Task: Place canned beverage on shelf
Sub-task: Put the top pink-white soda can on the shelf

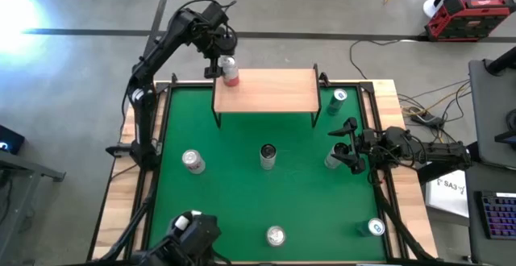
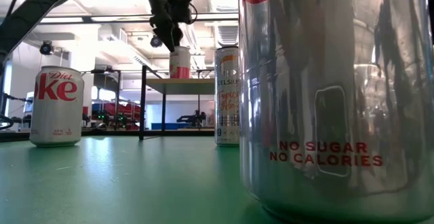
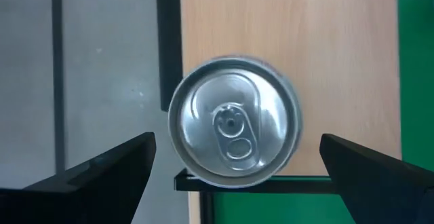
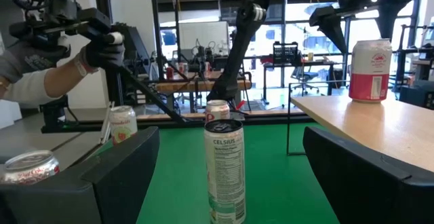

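A red-and-white can point(image 1: 230, 72) stands upright on its base at the far left corner of the light-wood shelf point(image 1: 270, 93). My left gripper point(image 1: 219, 59) hangs open just above it, pointing steeply down. In the left wrist view its fingers point(image 3: 112, 170) flank the can's silver top point(image 3: 234, 130) with clear gaps on both sides. The right wrist view shows the left gripper point(image 4: 359, 17) a little above the can point(image 4: 369, 70). My right gripper point(image 1: 345, 145) rests open and level at the mat's right side, facing a tall Celsius can point(image 4: 224, 170).
Several more cans stand on the green mat point(image 1: 234, 201): one at the left point(image 1: 193, 162), the Celsius can in the middle point(image 1: 268, 155), one by the shelf's right end point(image 1: 339, 97), two near the front point(image 1: 276, 235). A person's gloved hand point(image 4: 102, 47) shows beyond the table.
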Controlling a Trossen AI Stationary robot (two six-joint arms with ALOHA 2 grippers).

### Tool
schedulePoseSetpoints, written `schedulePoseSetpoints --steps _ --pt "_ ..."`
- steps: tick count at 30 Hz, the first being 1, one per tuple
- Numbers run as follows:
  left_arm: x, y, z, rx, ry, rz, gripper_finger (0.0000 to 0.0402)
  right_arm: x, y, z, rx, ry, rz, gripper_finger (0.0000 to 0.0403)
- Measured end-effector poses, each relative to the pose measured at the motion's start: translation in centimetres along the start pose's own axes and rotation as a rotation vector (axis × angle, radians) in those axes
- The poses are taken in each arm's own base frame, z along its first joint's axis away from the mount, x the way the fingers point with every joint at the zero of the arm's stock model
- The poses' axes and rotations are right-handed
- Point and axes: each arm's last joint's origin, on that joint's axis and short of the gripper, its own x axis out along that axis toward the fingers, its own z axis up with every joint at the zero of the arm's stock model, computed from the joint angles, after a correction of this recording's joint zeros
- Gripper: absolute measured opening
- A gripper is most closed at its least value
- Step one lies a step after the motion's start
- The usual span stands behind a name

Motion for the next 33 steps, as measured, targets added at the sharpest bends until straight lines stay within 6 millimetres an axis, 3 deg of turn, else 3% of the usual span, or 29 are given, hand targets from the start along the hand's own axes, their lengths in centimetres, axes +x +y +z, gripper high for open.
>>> schedulePoseSetpoints --steps 7,21,33 --pt "-0.02 -0.05 -0.07 0.015 -0.007 -0.017 0.0381 0.0 0.0 0.01 0.0 0.0 0.0 0.0357" --pt "-0.02 -0.04 0.04 0.052 -0.032 -0.027 0.0273 0.0 0.0 0.0 0.0 0.0 0.0 0.0357" --pt "-0.02 -0.01 0.09 -0.019 -0.035 -0.024 0.0261 0.0 0.0 0.01 0.0 0.0 0.0 0.0357"
